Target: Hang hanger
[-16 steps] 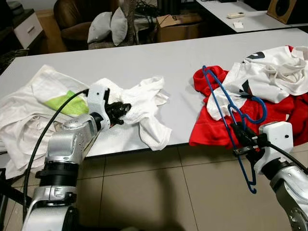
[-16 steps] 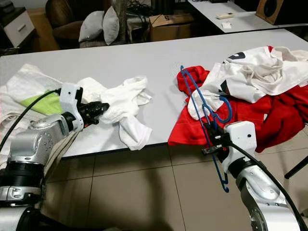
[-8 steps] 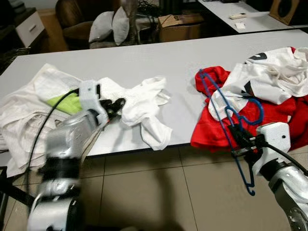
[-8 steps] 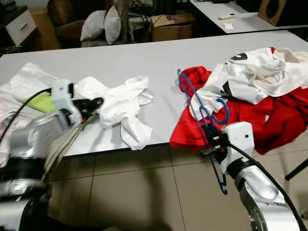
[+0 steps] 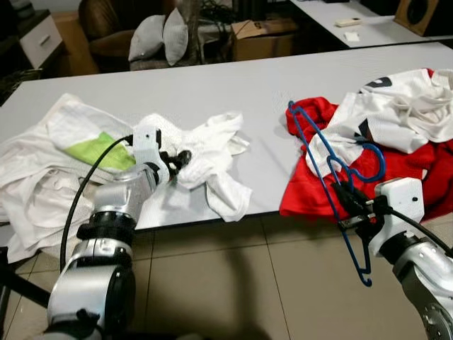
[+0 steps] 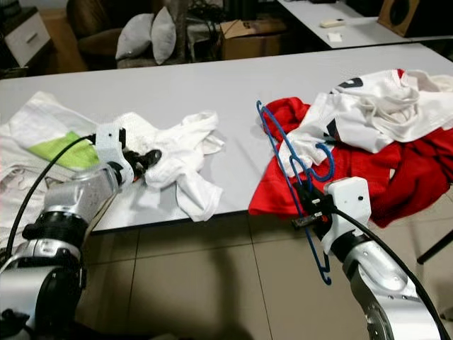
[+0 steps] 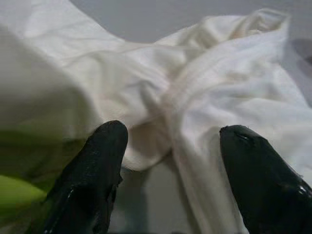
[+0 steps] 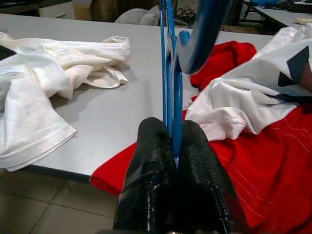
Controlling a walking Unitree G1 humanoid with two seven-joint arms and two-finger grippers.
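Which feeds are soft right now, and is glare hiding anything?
Left wrist view: soft, the white crumpled shirt hazy beyond the open left gripper. Right wrist view: the blue wire hanger blurs close to the lens, with the table sharp. Eye views: fairly crisp, no glare.
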